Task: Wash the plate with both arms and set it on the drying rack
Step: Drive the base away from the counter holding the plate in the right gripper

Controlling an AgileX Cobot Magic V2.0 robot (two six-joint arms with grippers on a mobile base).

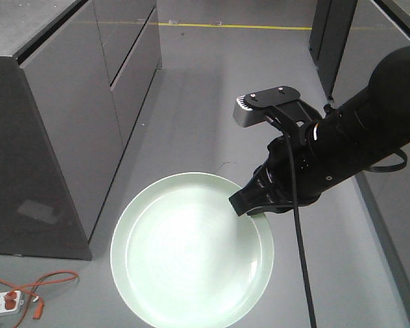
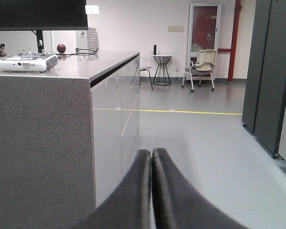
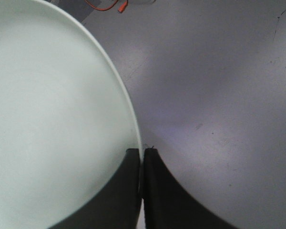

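Pale mint-green plate (image 1: 191,253), closest to the front-facing camera, held face up and roughly level above the grey floor (image 1: 212,102). It rests on nothing else. Right end effector (image 1: 249,205) grips it at the far right rim. The right wrist view shows that end effector (image 3: 142,157) closed almost fully, one finger inside the plate (image 3: 52,119) and one outside, pinching only the thin raised edge. Left end effector (image 2: 151,157), seen in its own wrist view, has its fingers pressed together with nothing between them. It points across the room, away from the plate. Grey cabinet (image 1: 55,137) stands at the left of the scene. A white power strip (image 1: 3,301) with an orange cable (image 1: 48,280) lies on the floor at the near left. Neither a sink nor the drying rack appears in any view.

Step in hand, as judged: carrying the plate one-armed, with washing and racking both not yet done. The next move calls for bringing the plate to the washing place and then the left arm to its free rim. The rim pinch must stay firm, since the glossy plate hangs wholly from one edge and could tilt or slip.
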